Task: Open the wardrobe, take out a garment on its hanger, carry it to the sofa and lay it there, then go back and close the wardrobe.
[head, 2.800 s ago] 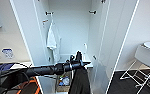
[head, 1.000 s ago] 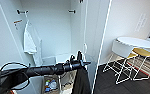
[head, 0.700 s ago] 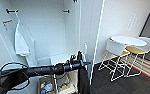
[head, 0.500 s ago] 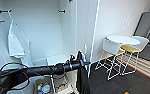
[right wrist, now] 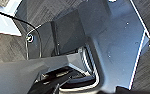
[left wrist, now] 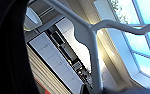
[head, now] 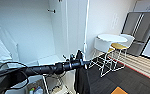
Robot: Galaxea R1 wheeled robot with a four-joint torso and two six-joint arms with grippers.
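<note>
Black garment (head: 81, 77) hangs below my left end effector (head: 79, 60), gripping its hanger (left wrist: 91, 50); swing could snag the wardrobe (head: 73, 30) door beside it.

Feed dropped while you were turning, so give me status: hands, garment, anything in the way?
Left hand out front, black T-shirt hanging from it. White hanger close at left wrist. Wardrobe open, white T-shirt inside. Stools and round table to the right.

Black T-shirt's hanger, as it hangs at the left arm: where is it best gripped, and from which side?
Probably the thin white neck of the hanger just under its hook, approached level from the side. The black T-shirt hangs straight down below the left gripper, so a hold from underneath would meet loose cloth rather than the rigid bar.
</note>
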